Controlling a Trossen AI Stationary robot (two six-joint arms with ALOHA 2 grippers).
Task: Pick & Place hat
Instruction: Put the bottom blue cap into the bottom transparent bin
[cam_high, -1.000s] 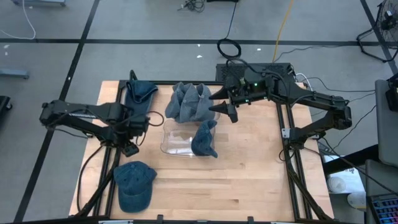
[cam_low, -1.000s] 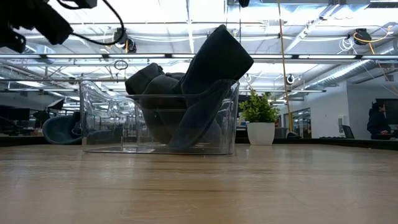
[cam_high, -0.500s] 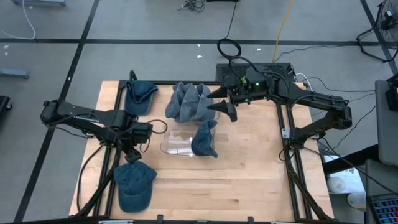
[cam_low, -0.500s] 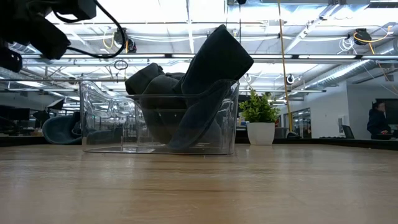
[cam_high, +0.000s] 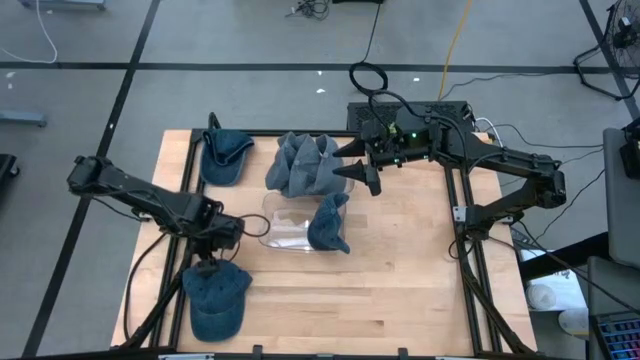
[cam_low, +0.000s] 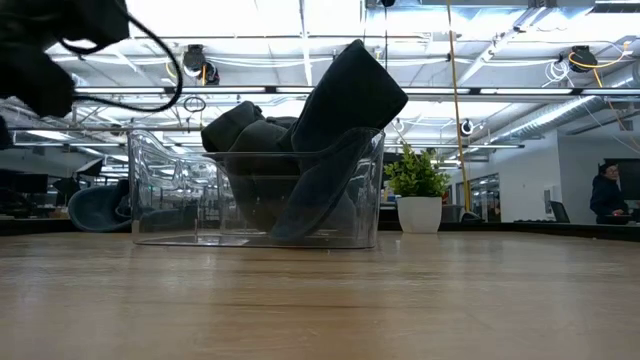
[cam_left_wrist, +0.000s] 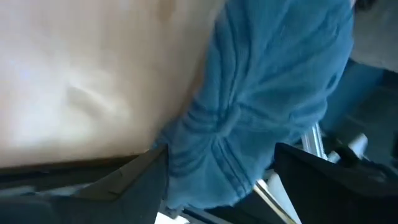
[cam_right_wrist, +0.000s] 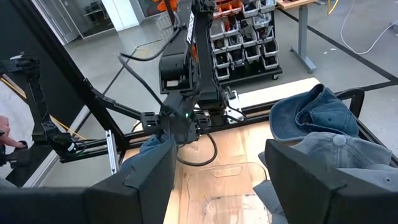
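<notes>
My left jaws (cam_high: 212, 262) stand apart and empty, just above the blue cap (cam_high: 216, 297) at the near left corner of the tabletop (cam_high: 400, 280); in my left wrist view that cap's crown (cam_left_wrist: 267, 106) shows between my two dark fingers (cam_left_wrist: 134, 183). My right jaws (cam_high: 360, 172) are parted too, holding nothing, beside the grey pile of caps (cam_high: 305, 165) at the far side. I count one clear bin (cam_high: 285, 225) with one dark blue cap (cam_high: 328, 222) draped on its edge, and one more blue cap (cam_high: 224, 152) at the far left corner.
</notes>
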